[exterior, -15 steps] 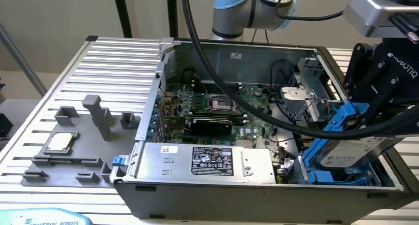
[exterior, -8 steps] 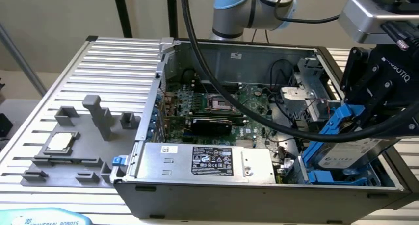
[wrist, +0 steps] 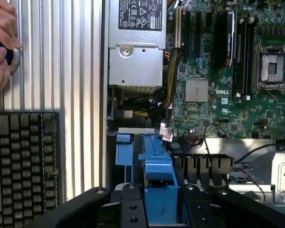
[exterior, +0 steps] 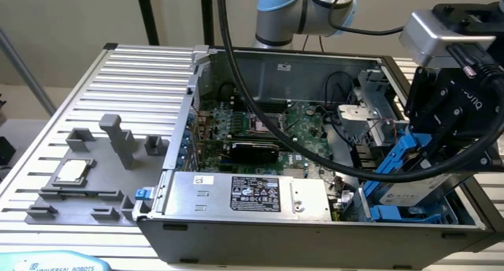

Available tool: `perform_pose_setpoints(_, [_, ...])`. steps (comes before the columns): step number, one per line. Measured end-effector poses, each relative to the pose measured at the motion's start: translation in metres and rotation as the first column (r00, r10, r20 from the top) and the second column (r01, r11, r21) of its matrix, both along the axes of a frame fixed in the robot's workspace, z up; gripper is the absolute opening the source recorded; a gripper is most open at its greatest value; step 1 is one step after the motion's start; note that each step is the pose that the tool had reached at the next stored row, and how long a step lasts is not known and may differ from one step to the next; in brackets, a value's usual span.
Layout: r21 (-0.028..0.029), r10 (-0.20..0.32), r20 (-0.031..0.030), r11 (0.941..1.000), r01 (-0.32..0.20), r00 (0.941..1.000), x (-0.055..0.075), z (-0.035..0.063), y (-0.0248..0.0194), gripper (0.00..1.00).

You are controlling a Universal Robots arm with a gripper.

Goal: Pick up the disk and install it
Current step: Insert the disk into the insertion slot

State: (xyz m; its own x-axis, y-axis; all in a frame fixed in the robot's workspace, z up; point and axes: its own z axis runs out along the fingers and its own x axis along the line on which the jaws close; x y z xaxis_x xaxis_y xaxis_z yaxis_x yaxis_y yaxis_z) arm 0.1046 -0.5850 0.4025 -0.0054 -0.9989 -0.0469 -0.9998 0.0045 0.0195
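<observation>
Blue-framed disk (exterior: 411,191) is gripped between your jaws, long axis slanting down into the computer case (exterior: 315,238).

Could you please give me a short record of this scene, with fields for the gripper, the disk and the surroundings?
Gripper: gripper closed on the disk
Disk pose: tilted, lower end inside the computer case, at the exterior view's right
Inside case: motherboard, power supply
Outside case: CPU chip on grey fixture; a hand over the table
</observation>
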Motion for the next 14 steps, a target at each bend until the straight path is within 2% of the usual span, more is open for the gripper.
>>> perform_pose_setpoints(14, [0.0047,0.002,0.0000,1.0000,-0.002,1.0000,0.000,-0.0235,0.0000,0.33])
